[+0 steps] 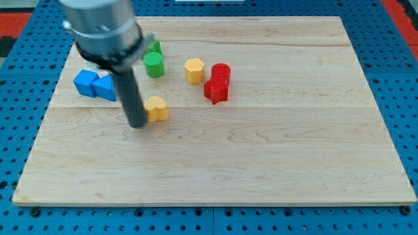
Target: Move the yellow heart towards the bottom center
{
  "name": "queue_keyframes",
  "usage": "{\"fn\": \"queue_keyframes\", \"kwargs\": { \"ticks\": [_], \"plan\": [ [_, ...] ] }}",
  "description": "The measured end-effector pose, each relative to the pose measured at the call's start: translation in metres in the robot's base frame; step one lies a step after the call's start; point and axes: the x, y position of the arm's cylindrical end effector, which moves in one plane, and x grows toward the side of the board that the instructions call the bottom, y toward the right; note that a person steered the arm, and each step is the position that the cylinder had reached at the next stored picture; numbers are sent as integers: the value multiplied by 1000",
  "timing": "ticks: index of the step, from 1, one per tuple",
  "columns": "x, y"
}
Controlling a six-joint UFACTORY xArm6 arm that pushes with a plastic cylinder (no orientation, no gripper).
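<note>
The yellow heart (157, 108) lies on the wooden board (261, 150) left of the middle. My tip (138, 124) rests on the board just to the heart's left and slightly below it, touching or nearly touching its left side. The dark rod rises from there towards the view's top left, where the arm's grey body blocks part of the board.
A yellow hexagon block (194, 70) sits above and right of the heart. Two red blocks (217, 83) stand right of it. A green cylinder (154, 64) has another green block (155, 47) behind it. Two blue blocks (95, 85) lie at the left.
</note>
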Motion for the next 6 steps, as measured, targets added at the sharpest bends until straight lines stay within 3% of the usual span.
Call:
{"fn": "queue_keyframes", "kwargs": {
  "ticks": [2, 3, 6],
  "plan": [
    [-51, -78],
    [-68, -57],
    [-13, 79]
  ]
}}
